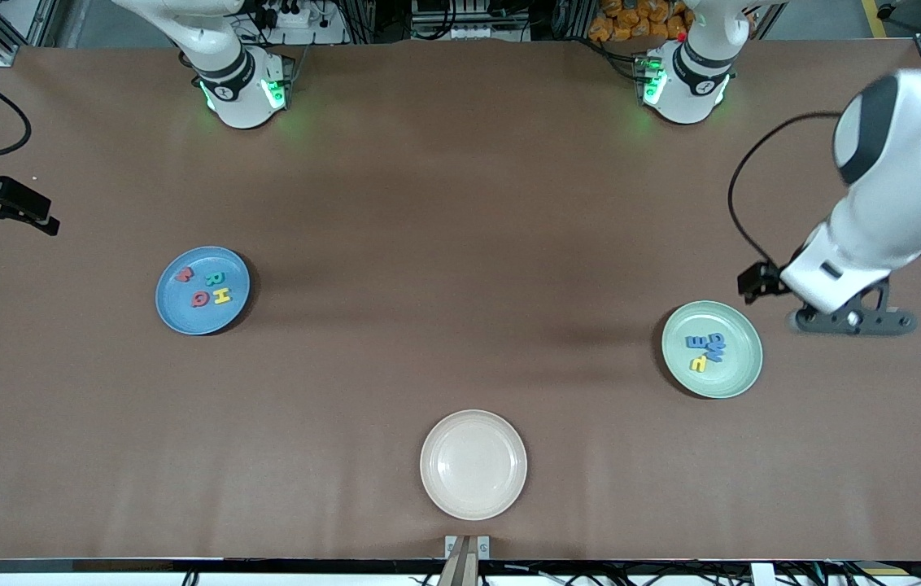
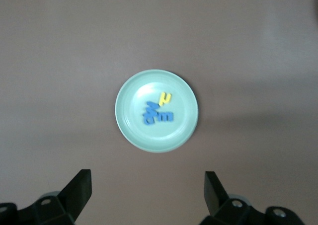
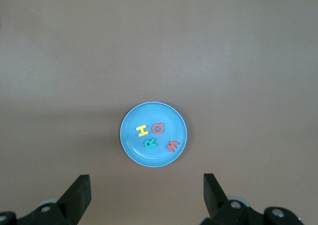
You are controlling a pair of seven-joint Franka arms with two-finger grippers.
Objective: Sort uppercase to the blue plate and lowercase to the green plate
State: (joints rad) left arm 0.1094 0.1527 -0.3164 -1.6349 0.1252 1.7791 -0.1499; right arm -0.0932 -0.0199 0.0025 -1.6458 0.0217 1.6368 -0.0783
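Note:
The blue plate (image 1: 176, 313) (image 3: 159, 158) lies toward the right arm's end of the table and holds the uppercase letters: yellow H (image 1: 220, 296) (image 3: 142, 130), teal R (image 1: 212, 278) (image 3: 150, 144), red Q (image 1: 199, 299) (image 3: 158, 128) and red M (image 1: 185, 274) (image 3: 172, 146). The green plate (image 1: 733, 374) (image 2: 139, 135) lies toward the left arm's end and holds the lowercase letters: blue m (image 1: 698, 342) (image 2: 166, 116), two overlapping blue letters (image 1: 717, 347) (image 2: 149, 114) and a small yellow one (image 1: 698, 364) (image 2: 165, 99). My left gripper (image 1: 851, 319) (image 2: 147, 179) hangs open and empty beside the green plate. My right gripper (image 1: 29, 213) (image 3: 146, 181) is open and empty, high over the table's edge.
A cream-white plate (image 1: 473, 464) with nothing in it sits near the front camera's edge, midway along the table. The brown tabletop (image 1: 460, 244) stretches bare between the plates. The two arm bases stand at the table's top edge.

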